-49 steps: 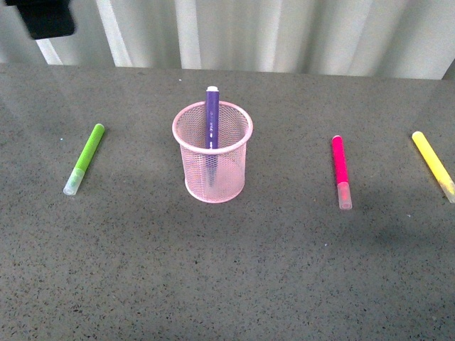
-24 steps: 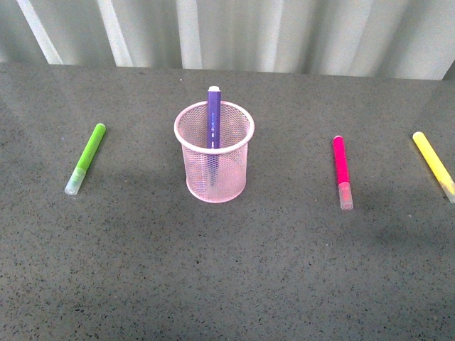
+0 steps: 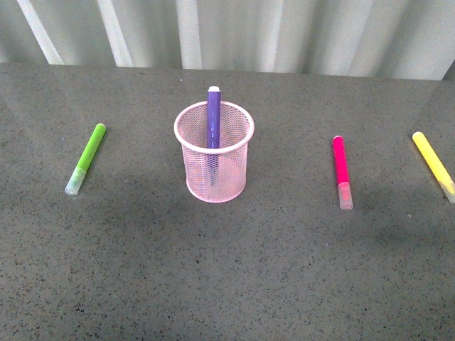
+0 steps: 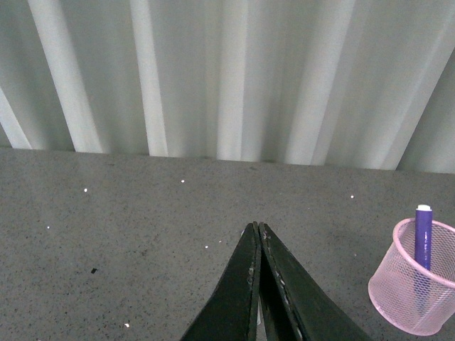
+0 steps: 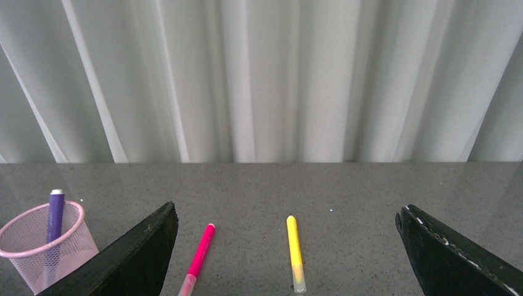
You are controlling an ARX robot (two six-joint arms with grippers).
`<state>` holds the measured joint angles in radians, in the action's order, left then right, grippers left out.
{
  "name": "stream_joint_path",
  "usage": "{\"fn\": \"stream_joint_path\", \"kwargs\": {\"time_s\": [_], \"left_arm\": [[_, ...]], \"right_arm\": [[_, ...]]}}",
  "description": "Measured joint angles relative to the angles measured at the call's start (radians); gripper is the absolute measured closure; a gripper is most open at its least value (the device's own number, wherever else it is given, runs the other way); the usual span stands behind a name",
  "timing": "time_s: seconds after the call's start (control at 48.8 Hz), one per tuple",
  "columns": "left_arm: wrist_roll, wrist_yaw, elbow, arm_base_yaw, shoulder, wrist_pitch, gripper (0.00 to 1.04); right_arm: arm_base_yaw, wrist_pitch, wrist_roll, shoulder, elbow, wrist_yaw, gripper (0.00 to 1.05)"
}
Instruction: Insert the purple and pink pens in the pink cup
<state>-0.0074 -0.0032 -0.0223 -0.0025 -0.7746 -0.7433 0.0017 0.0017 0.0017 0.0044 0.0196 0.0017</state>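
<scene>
The pink cup [image 3: 214, 151] stands upright mid-table. In it the purple pen [image 3: 212, 117] stands with its white end above the rim. To the cup's right the pink pen [image 3: 341, 170] lies flat on the table, pale cap toward me. Neither arm shows in the front view. My left gripper [image 4: 256, 226] is shut with nothing in it, hanging over the lime-green pen well away from the cup [image 4: 414, 288]. My right gripper [image 5: 287, 213] is open wide and empty, above the pink pen [image 5: 198, 258] and the yellow pen [image 5: 295, 251], touching neither.
A lime-green pen [image 3: 85, 158] lies at the left of the dark grey table [image 3: 227, 270]. The yellow pen [image 3: 434, 165] lies at the far right, near the frame's edge. A pale pleated curtain [image 3: 284, 32] closes off the back.
A dark part of an arm at the top left corner one second ago has left the front view. The cup and pens stay put.
</scene>
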Motion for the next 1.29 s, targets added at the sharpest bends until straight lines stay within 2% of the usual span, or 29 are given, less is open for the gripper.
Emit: {"fn": "stream_joint_path", "kwargs": {"time_s": [0.39,1.251,1.292], "left_arm": [[0.000,0.003,0.002,0.000,0.294,0.266,1.01],[0.000,0.003,0.002,0.000,0.597,0.561,1.01],[0.000,0.003,0.002,0.000,0.638,0.608,1.01]], "right_arm": [[0.000,0.000,0.000,0.000,0.000,0.000,0.07],[0.000,0.000,0.000,0.000,0.000,0.000,0.07],[0.000,0.000,0.000,0.000,0.000,0.000,0.07]]}}
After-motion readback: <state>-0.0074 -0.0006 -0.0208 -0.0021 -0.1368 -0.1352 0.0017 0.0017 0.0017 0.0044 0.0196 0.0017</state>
